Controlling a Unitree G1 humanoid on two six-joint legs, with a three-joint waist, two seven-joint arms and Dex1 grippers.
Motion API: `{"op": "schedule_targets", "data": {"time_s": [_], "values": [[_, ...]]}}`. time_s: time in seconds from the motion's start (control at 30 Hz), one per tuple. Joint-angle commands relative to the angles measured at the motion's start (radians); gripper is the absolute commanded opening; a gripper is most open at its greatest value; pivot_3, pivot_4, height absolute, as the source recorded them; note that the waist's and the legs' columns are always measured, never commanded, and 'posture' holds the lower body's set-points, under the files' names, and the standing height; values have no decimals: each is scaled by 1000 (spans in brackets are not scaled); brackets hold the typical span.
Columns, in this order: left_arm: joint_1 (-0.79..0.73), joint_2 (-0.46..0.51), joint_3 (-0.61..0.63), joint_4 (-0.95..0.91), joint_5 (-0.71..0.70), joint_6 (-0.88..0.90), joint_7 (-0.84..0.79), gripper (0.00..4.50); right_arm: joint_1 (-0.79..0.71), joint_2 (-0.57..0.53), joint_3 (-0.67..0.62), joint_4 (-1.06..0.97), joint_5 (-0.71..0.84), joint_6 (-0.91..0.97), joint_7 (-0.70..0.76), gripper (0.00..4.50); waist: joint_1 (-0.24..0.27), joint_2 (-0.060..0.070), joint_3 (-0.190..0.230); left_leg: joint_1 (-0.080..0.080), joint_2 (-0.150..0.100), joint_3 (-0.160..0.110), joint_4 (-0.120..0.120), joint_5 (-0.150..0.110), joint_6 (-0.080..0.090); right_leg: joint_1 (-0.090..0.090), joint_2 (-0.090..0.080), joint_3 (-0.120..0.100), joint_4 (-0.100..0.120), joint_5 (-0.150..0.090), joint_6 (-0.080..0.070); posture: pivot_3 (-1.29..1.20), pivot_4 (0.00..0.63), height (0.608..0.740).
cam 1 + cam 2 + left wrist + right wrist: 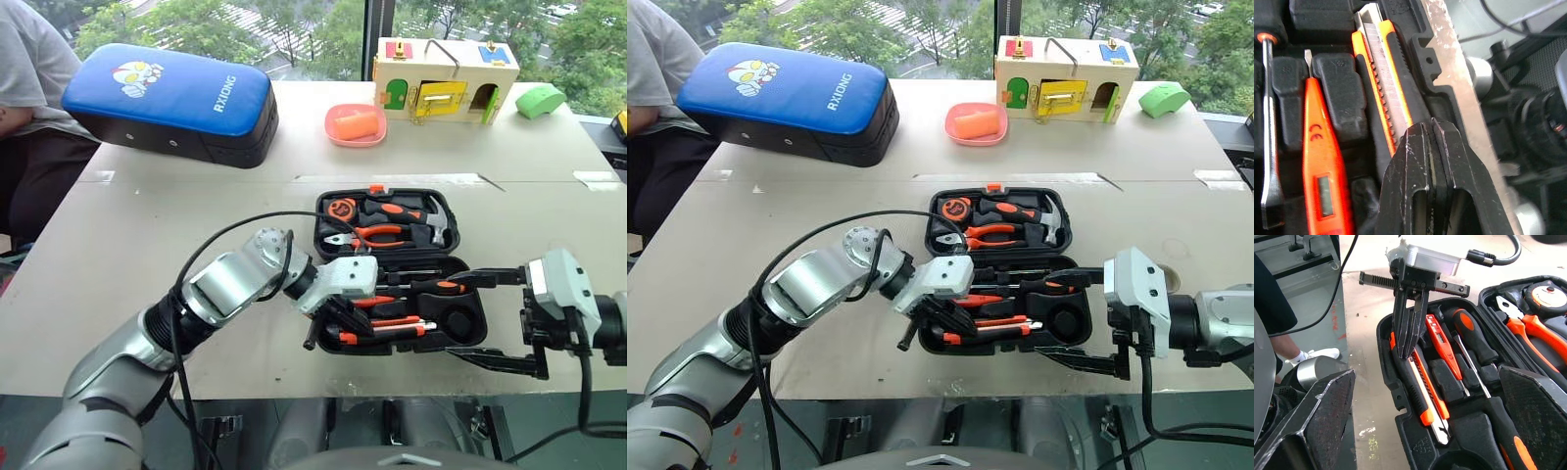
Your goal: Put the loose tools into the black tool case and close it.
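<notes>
Right wrist view, upper middle: I'm pressing my clenched left gripper [1409,350] on the knife [1422,396], seating it in the case [1400,440]; right gripper [509,323] is waiting released.

The open black tool case [328,211] sits mid-table, the left gripper [1406,350] pressed shut onto the utility knife [1422,391] along its near edge — blocking that side. Bare tabletop [147,235] lies open leftward; the blue bag [171,103] and toy house [446,78] crowd the far edge.
</notes>
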Motion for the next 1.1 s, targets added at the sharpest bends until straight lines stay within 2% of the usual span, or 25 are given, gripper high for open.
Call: {"op": "schedule_targets", "data": {"time_s": [0.03,0.4,0.67,0.77,0.9,0.93,0.97,1.1], "values": [[20,-4,-71,26,91,-37,16,101,-9,3,-6,-10,8,-4,-12,4500,0,0,0,0,0,0,0,0,0,0,0,0,0,0,0,0,150,735],[75,39,-89,-19,119,-87,-60,101,-12,-3,-6,-5,20,10,-20,4500,-4,0,-1,1,0,0,-1,0,0,1,1,0,0,0,0,0,150,735],[94,-12,-101,45,218,-161,-31,101,-19,-4,-3,14,15,11,-18,4500,2,0,-2,4,0,-1,-1,-1,1,4,0,-1,-2,0,0,0,150,735],[107,-25,-2,37,151,-179,-44,101,5,-6,-12,30,-19,-5,-6,4500,3,0,-3,7,0,-2,0,-3,6,8,0,-2,-3,0,0,0,150,735],[155,-16,275,-1,-68,-140,-62,101,91,8,-97,89,-48,-2,-1,4500,-1,0,-2,6,0,-2,0,-3,6,7,0,-2,-3,0,0,0,150,735],[169,-18,375,-5,-141,-126,-52,685,136,18,-146,116,-63,-5,5,4500,0,0,-1,4,0,-2,0,-3,5,6,0,-2,-2,0,0,0,150,735],[179,-16,449,-9,-194,-112,-43,889,175,28,-189,138,-73,-7,10,4500,1,0,-1,4,1,-3,0,-3,5,5,0,-3,-2,0,0,0,150,735],[182,16,604,-11,-318,-17,-13,2699,340,64,-370,241,-139,-35,63,4500,3,1,-2,2,0,-3,0,-1,2,4,-1,-4,-3,0,0,0,150,735]]}}
